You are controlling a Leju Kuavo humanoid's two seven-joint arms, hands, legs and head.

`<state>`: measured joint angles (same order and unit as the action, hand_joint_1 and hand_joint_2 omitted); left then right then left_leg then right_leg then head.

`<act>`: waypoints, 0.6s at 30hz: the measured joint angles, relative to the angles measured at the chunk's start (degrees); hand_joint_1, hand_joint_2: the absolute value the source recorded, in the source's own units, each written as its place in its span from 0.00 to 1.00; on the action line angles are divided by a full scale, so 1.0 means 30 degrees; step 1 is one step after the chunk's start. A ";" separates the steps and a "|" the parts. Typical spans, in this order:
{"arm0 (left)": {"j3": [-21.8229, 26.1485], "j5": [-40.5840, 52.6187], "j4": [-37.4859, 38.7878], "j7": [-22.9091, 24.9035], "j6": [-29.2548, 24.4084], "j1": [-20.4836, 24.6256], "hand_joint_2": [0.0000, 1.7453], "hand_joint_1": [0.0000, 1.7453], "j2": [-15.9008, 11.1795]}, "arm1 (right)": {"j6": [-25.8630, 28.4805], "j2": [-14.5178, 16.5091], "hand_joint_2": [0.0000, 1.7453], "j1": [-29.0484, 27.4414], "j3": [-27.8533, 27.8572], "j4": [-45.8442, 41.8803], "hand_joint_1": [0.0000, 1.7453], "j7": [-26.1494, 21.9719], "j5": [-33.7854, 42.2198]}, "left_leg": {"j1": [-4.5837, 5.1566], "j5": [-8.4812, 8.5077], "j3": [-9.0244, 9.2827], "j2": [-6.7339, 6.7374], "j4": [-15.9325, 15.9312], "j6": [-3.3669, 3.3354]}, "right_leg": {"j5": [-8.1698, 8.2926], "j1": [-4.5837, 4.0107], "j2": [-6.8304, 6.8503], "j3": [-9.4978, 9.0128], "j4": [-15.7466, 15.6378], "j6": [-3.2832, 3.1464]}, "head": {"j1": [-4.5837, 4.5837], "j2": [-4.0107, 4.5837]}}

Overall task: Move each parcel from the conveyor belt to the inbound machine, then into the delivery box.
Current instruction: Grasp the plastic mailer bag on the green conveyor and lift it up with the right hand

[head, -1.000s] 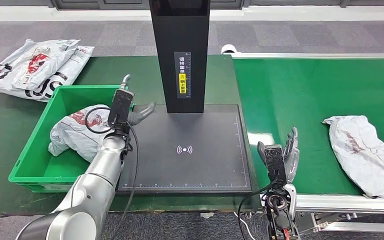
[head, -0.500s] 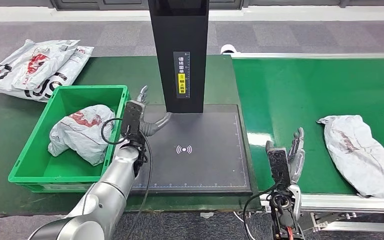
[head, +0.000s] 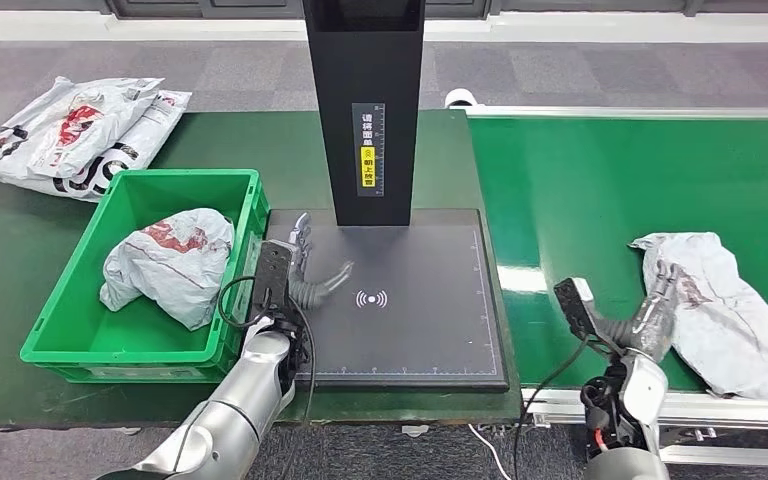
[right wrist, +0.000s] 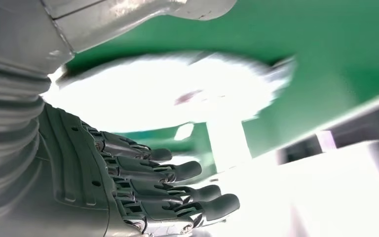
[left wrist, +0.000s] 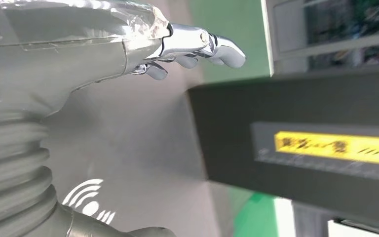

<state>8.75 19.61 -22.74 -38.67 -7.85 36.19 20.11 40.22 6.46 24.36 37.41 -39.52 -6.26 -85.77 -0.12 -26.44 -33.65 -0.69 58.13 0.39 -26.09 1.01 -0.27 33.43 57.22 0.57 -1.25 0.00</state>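
Note:
A crumpled white parcel [head: 720, 305] lies on the green conveyor belt [head: 600, 190] at the right. My right hand [head: 652, 315] reaches its near left edge with fingers spread and holds nothing; the right wrist view shows the parcel [right wrist: 177, 94] as a bright blur beyond the fingers [right wrist: 168, 187]. My left hand [head: 305, 270] hovers open over the left part of the black inbound machine plate [head: 410, 330], beside the green delivery box [head: 60, 350]. Inside the box lies another white parcel [head: 170, 265]. In the left wrist view the fingers [left wrist: 197, 44] point at the machine's black column [left wrist: 301, 138].
The machine's tall black column [head: 365, 110] rises behind the plate. Several white parcels [head: 70, 135] lie piled on the table at the far left. The conveyor's metal front rail [head: 720, 410] runs along the near right edge.
My left hand has moved right from the box's rim, further over the plate's left part. My right hand has swung right across the belt to the parcel's edge.

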 joint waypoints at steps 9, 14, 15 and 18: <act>-0.0949 0.0873 0.0550 0.0357 -0.1598 -0.0352 1.00 0.00 -0.0007 | 0.0000 -0.1609 1.00 -0.0839 0.0520 0.0057 0.00 0.5131 -0.1426 | -0.0003 -0.0002 -0.0001 0.0022 -0.0001 -0.0004 | -0.0002 -0.0005 -0.0010 0.0011 0.0006 0.0014 | 0.0000 0.0000; -0.1076 0.0935 0.0687 0.0364 -0.1720 -0.0395 1.00 0.00 0.0000 | 0.0000 -0.2081 1.00 -0.0913 -0.0116 0.0374 0.00 0.7239 -0.1443 | -0.0005 0.0009 -0.0001 0.0018 -0.0002 -0.0008 | -0.0002 -0.0005 -0.0008 0.0006 0.0009 0.0015 | 0.0000 0.0002; -0.1091 0.0980 0.0699 0.0368 -0.1811 -0.0413 1.00 0.00 0.0000 | 0.0000 -0.2252 1.00 -0.0904 -0.0431 0.0604 0.00 0.7972 -0.1444 | -0.0004 0.0009 -0.0002 0.0019 -0.0002 -0.0009 | -0.0002 -0.0005 -0.0008 0.0005 0.0009 0.0015 | 0.0000 0.0004; -0.1153 0.1084 0.0710 0.0372 -0.2031 -0.0461 1.00 0.00 -0.0002 | -0.0059 -0.2928 1.00 -0.0769 -0.1552 0.1962 0.00 1.0333 -0.1448 | -0.0003 0.0008 -0.0007 0.0015 -0.0001 -0.0010 | -0.0001 -0.0003 -0.0007 0.0001 0.0007 0.0016 | 0.0000 0.0005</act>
<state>5.29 22.86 -20.61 -37.55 -13.94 34.80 20.10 40.04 -2.32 22.06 32.75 -33.64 24.74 -90.12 -0.13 -26.42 -33.67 -0.64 58.13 0.36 -26.09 1.00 -0.29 33.43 57.24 0.62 -1.25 0.02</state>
